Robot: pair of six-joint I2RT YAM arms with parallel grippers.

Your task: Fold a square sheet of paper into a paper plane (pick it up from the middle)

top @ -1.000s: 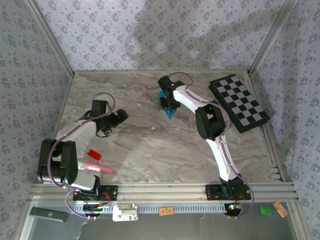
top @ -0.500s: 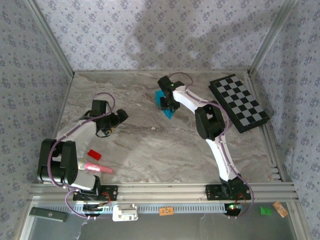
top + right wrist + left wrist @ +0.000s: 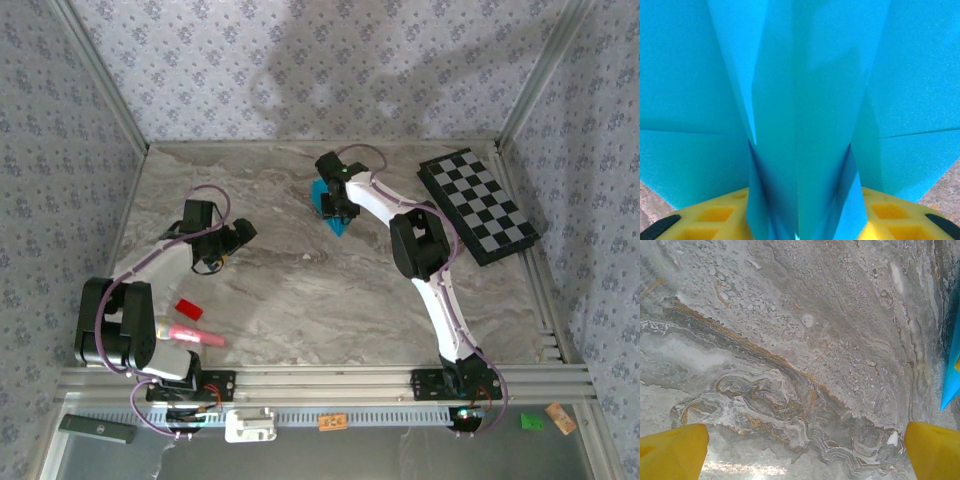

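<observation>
The paper plane is cyan-blue paper folded to a narrow dart, lying on the marble table at the back centre, its point toward the near side. My right gripper sits over it. In the right wrist view the plane's folded keel stands between the yellow fingers, which are parted, and its wings spread flat to both sides. My left gripper hovers open over bare marble to the left, with nothing between its wide-set yellow fingertips. The plane's point shows at that view's right edge.
A black-and-white checkered board lies at the back right, close to the right arm's elbow. A small red block and a pink object lie by the left arm's base. Patterned walls close in three sides.
The right gripper's jaws have parted, and the cyan paper under it has spread wider, with more showing to the gripper's left. The left arm has not moved.
</observation>
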